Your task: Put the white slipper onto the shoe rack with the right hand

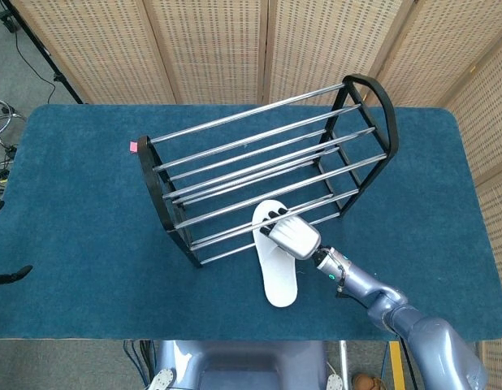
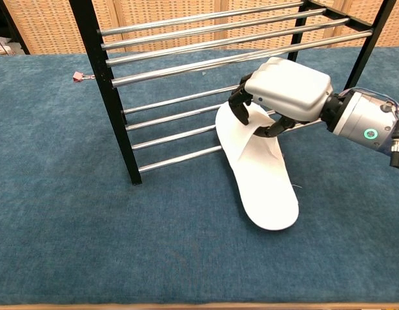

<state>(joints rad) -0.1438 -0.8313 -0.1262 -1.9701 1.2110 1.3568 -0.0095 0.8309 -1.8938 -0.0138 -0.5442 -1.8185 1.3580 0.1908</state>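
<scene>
The right hand (image 2: 286, 97) has its fingers curled around the strap of the white slipper (image 2: 257, 168), whose toe lies beneath the hand against the lower bars of the shoe rack (image 1: 263, 166) while the heel trails on the table (image 2: 90, 219). Done well, the hand should likely raise the toe clear of the bars before pushing forward, keeping the sole level so the heel does not drag

bright even light, soft shadows, sharp
</scene>
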